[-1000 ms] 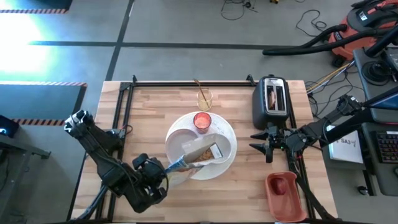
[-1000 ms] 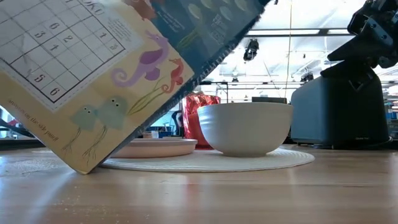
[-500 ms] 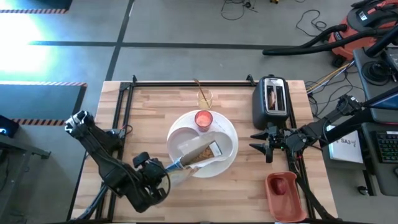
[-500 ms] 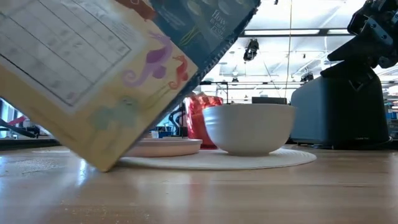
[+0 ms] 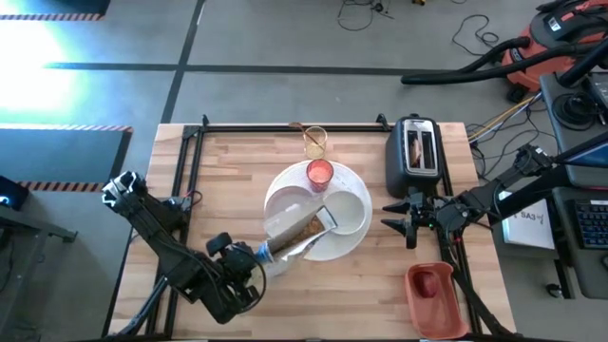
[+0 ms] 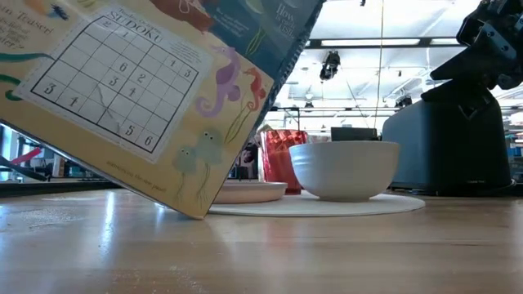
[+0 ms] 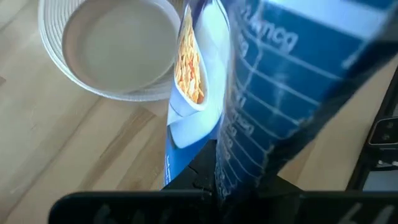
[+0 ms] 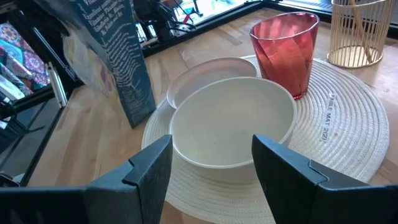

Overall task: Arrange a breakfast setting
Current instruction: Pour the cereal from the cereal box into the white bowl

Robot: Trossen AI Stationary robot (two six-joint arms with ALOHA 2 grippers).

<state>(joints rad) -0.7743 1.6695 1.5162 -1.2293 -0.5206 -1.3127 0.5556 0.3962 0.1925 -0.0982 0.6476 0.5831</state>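
Note:
A round woven mat (image 5: 353,244) carries a white plate (image 5: 283,204), a white bowl (image 5: 348,215) and a red cup (image 5: 319,173). A ribbed glass (image 5: 314,142) with a gold spoon stands just beyond the mat. My left gripper (image 5: 255,255), at the mat's near left, is shut on a blue cereal box (image 5: 299,236). The box is tilted, with its open end (image 7: 189,68) over the dishes. My right gripper (image 5: 404,220) waits open to the right of the mat, in front of the toaster (image 5: 415,157), which holds the toast (image 5: 415,144). A small red fruit (image 5: 429,282) lies in a red tray. My left gripper holds the cereal box by its upper part, and the dark fingers hide the exact spot. The fingers slant down from the near left and lie along the box. The box slants down and away toward the bowl. Its lower corner (image 6: 194,214) is down at table height.
The black toaster stands at the far right and the red tray (image 5: 432,294) at the near right corner. Bare wood lies to the left of the mat and along the near edge. A black frame rail runs along the table's far edge.
The tilted cereal box has swung toward the table's right, and its lower corner has travelled right along the table. The mat, with the plate, bowl and cup on it, has slid toward the right and far edges. The glass has shifted toward the far edge.

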